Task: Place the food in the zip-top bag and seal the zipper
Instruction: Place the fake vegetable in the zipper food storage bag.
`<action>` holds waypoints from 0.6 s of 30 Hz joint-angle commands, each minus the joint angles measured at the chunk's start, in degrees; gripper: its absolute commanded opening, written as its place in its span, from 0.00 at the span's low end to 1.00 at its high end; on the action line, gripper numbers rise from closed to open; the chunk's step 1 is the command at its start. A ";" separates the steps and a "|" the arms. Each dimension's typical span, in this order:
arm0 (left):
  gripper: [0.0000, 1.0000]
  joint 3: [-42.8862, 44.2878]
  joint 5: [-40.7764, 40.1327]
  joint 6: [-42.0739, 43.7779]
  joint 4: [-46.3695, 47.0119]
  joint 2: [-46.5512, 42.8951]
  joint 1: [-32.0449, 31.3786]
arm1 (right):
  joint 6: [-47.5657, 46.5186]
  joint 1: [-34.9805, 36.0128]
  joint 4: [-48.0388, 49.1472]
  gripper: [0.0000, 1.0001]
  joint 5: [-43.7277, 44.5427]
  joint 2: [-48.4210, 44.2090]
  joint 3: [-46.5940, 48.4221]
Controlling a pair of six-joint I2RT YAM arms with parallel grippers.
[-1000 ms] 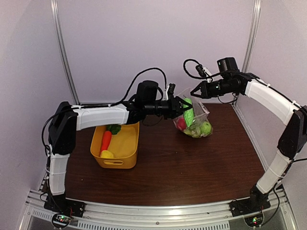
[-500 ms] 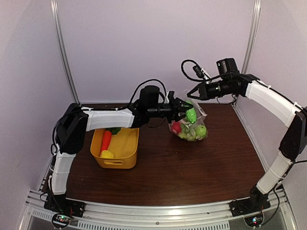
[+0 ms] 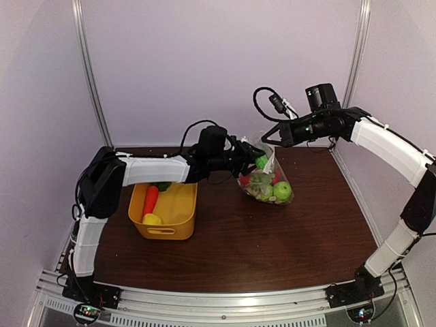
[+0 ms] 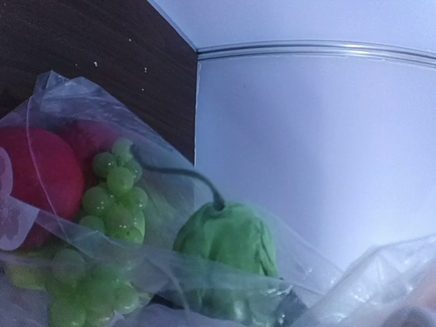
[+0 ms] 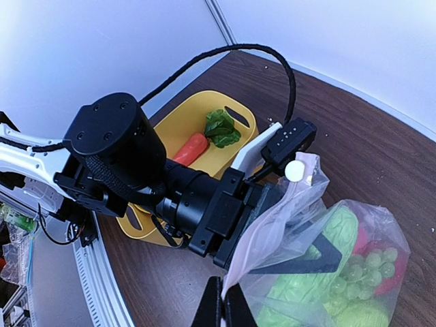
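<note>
The zip-top bag (image 3: 270, 188) hangs open above the table's back right, its mouth edge (image 5: 269, 235) pinched in my shut right gripper (image 5: 222, 308), which hovers above it (image 3: 266, 140). Through the plastic show green grapes (image 4: 112, 197), a red apple (image 4: 34, 177) and a green apple (image 3: 282, 190). My left gripper (image 3: 253, 159) reaches in through the mouth from the left, opening around a green cucumber (image 4: 228, 238) whose tip sits inside the bag (image 5: 320, 269). I cannot make out the zipper as a separate strip.
A yellow basket (image 3: 178, 204) stands on the table's left, under the left arm. It holds an orange carrot (image 3: 150, 199), a yellow lemon (image 3: 151, 219) and a leafy green piece (image 5: 221, 127). The back wall rises right behind the bag.
The left gripper has pushed the cucumber further into the bag. The bag and the right gripper have drifted a little left, and the bag hangs lower.
</note>
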 commanded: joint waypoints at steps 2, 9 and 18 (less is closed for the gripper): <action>0.53 7.04 -5.34 11.77 -9.08 -3.37 -0.29 | 1.22 0.57 2.32 0.00 -2.17 -1.73 0.68; 0.65 9.59 -4.60 17.73 -13.47 -5.46 -0.82 | 2.19 -0.14 2.78 0.00 -0.66 -0.55 0.75; 0.72 9.49 -3.31 23.58 -20.58 -9.27 -1.16 | 3.96 -3.09 3.77 0.00 -0.50 0.13 1.52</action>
